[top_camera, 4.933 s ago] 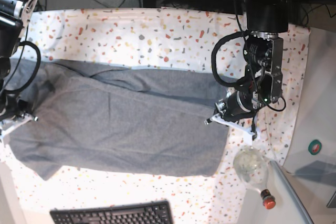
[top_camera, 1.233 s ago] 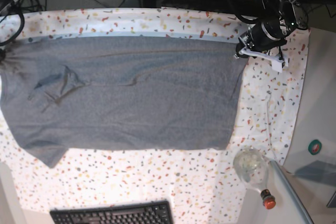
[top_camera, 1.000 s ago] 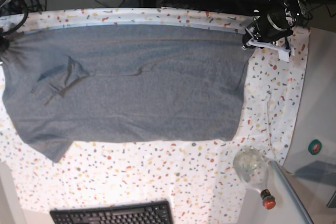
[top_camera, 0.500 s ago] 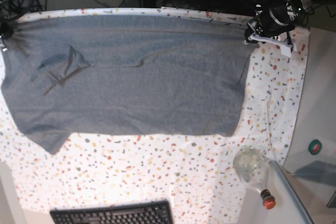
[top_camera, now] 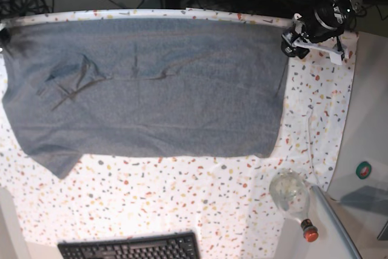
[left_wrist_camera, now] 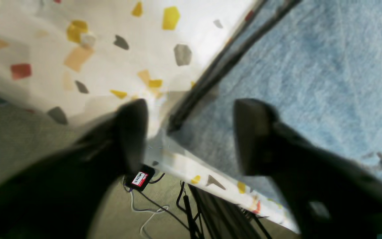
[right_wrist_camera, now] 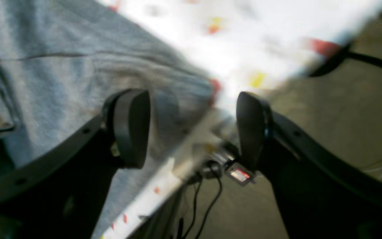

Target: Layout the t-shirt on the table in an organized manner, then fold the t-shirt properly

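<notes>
T-shirt (top_camera: pixel 151 86) spread across table (top_camera: pixel 200 204), still rucked at the middle and left, not yet ready for folding.
Left gripper (left_wrist_camera: pixel 191 136) at 2 o'clock corner, right gripper (right_wrist_camera: pixel 192 127) at 10 o'clock: jaws apart, nothing held.

t-shirt (top_camera: pixel 145 89): plain heather dark grey in the base view, washing out to pale blue-grey in both wrist views, no print visible. table (top_camera: pixel 182 198): white cloth speckled with red, yellow, orange and grey flecks; at 5 o'clock a clear glass bottle (top_camera: pixel 291 195) with a red cap, at 6 o'clock a black keyboard (top_camera: pixel 130 248), and at 4 o'clock a small green-and-red roll (top_camera: pixel 363 170) on the plain grey side surface (top_camera: pixel 370 125). Both grippers' fingers (left_wrist_camera: pixel 131 132) are matt black, and the floor under the table edge reads dull olive-grey.
</notes>
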